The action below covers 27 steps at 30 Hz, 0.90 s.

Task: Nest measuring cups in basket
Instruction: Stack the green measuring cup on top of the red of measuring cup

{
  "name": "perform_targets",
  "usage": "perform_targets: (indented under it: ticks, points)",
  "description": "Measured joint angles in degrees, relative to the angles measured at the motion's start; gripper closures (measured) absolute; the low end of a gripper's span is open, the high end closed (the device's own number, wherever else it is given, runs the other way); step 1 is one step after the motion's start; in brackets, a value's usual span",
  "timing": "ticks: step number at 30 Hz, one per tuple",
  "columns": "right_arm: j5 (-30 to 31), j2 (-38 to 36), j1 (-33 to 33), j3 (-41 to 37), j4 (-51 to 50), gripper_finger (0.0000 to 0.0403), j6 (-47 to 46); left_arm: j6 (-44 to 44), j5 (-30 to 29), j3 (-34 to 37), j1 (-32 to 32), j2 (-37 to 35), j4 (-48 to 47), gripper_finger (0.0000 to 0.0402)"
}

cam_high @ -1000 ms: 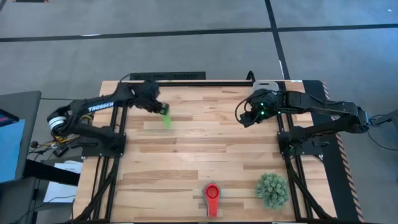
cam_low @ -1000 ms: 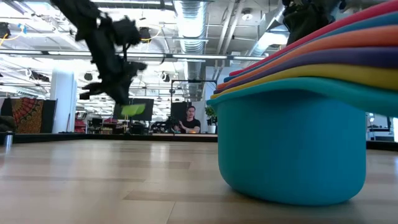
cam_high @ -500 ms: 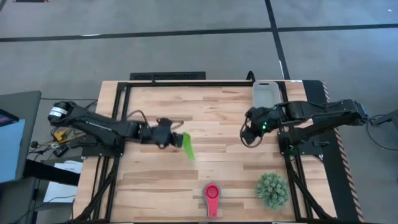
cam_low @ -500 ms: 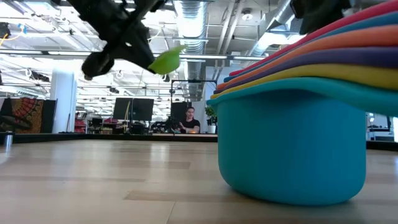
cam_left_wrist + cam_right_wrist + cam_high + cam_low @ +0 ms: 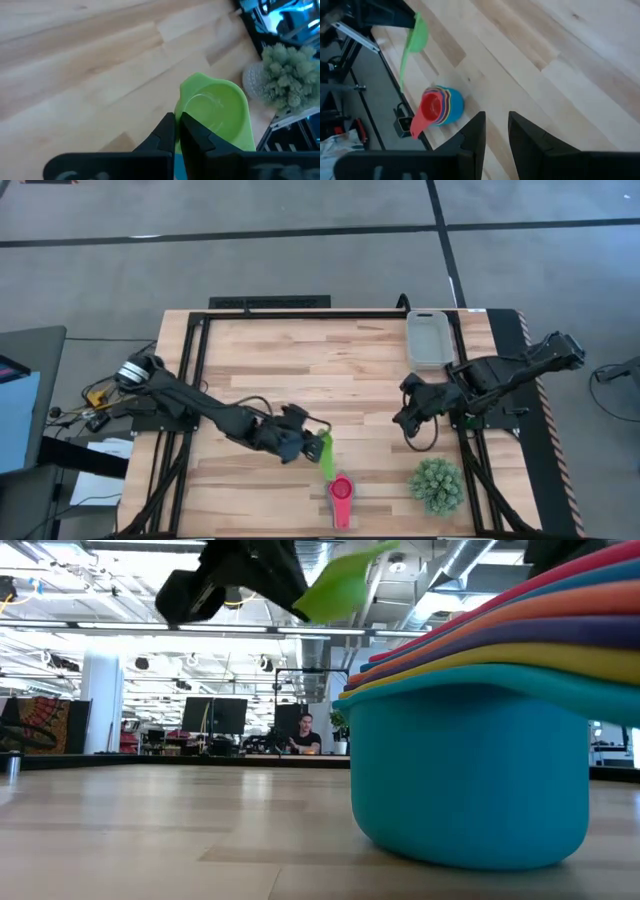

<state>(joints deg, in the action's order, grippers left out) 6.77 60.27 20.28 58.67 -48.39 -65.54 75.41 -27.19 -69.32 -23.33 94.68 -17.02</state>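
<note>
My left gripper (image 5: 306,444) is shut on the green measuring cup (image 5: 324,454), which is in the air just on the far side of the stack of nested cups (image 5: 340,498). The stack has the pink-red cup on top and stands on its light blue bottom cup (image 5: 470,780) near the table's near edge. The green cup (image 5: 215,112) shows its hollow in the left wrist view. My right gripper (image 5: 408,418) hangs open over bare wood right of centre. The pale grey basket (image 5: 430,338) sits at the far right. My left gripper pinches the green cup by the wall of its bowl at the rim (image 5: 178,112). One finger (image 5: 195,132) is on the hollow side and the other on the outside. The cup is lifted clear, and its narrow handle (image 5: 328,472) points toward the near edge.
A spiky green ball-shaped plant (image 5: 437,485) stands right of the stack near the near edge. Black frame rails (image 5: 190,380) run along both sides of the table. Open wood lies between the stack and the basket. A person sits far off in the room (image 5: 303,732).
My left gripper has carried the green cup from the far left of the table toward the near edge and the right, ending beside the stack, with the arm stretched out and the gripper raised higher. My right gripper has moved from beside the basket toward the near edge.
</note>
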Motion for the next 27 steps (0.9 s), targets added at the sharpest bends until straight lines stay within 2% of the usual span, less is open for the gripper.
perform_targets:
  ticks: [6,12,18,27]
  points:
    - [3.2,0.0,5.4,0.0,-0.6,0.0295,-3.9,-1.8,2.9,-11.4,-0.3,8.7,-3.7,0.0401]
    - [5.9,0.0,9.3,0.0,-0.9,0.0295,-6.8,-0.5,6.3,-19.1,-1.1,15.0,-6.8,0.0401]
    - [8.5,0.0,12.9,0.0,-1.2,0.0295,-9.8,1.9,8.7,-22.9,-3.0,19.2,-7.7,0.0401]
    - [10.7,0.0,16.8,0.0,-1.2,0.0295,-12.6,4.7,9.7,-23.8,-5.0,21.5,-7.9,0.04]
